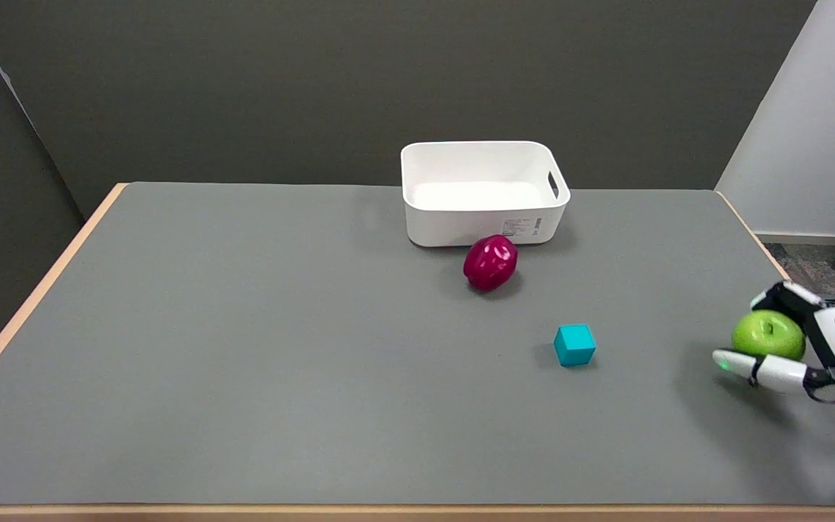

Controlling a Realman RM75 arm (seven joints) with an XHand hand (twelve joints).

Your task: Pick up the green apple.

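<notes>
Robot hand (798, 346) clasping green apple (767, 334), apple's far side hidden, arm cut off

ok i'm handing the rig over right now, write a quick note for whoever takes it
Right hand: wrapped around the green apple near the table's right edge, fingers above and below it. The apple seems lifted just off the surface, though the gap is hard to judge.
Left hand: idle.
Elsewhere: red apple in front of the white bin, blue cube mid-table, both untouched.
Done: reach and grasp.
Left: raise the apple clear and confirm the hold is secure.
</notes>
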